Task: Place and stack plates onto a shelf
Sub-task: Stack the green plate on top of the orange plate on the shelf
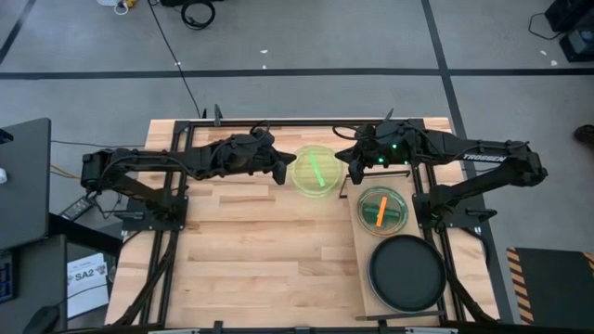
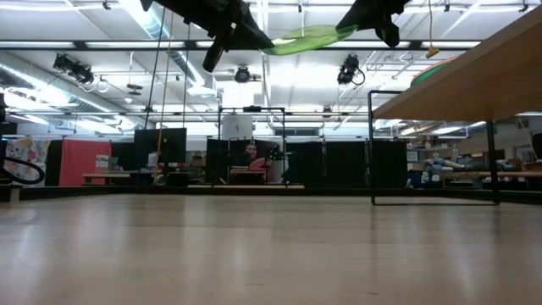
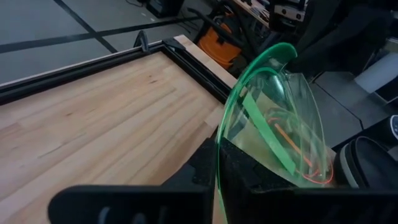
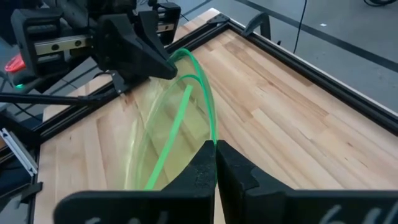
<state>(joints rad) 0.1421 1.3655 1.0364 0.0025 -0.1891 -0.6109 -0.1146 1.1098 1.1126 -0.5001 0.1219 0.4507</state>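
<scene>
A translucent lime green plate [image 1: 314, 171] hangs in the air over the table's far middle, between my two arms. My left gripper [image 1: 286, 170] is shut on its left rim and my right gripper [image 1: 351, 170] is shut on its right rim. The low view shows the plate [image 2: 309, 38] high above the tabletop, a little higher on its right side. The shelf [image 1: 364, 278], a light-wood board on black legs, stands at the right and carries other plates. My left gripper pinches the plate's left rim [image 3: 219, 158] between its two fingers, coming from the table's left and slanting slightly down. The plate is lifted clear of the table. My right gripper pinches the opposite rim [image 4: 211, 138] between its two fingers, coming from the table's right and slanting down. The plate spans the gap to the left gripper [image 4: 140, 56], nearly level.
On the shelf lie a small stack of translucent plates with orange showing [image 1: 381, 209] and, nearer the front, a large black plate [image 1: 406, 272]. The shelf [image 2: 474, 80] stands raised above the butcher-block tabletop [image 1: 251, 250]. A black frame runs along the table's far edge.
</scene>
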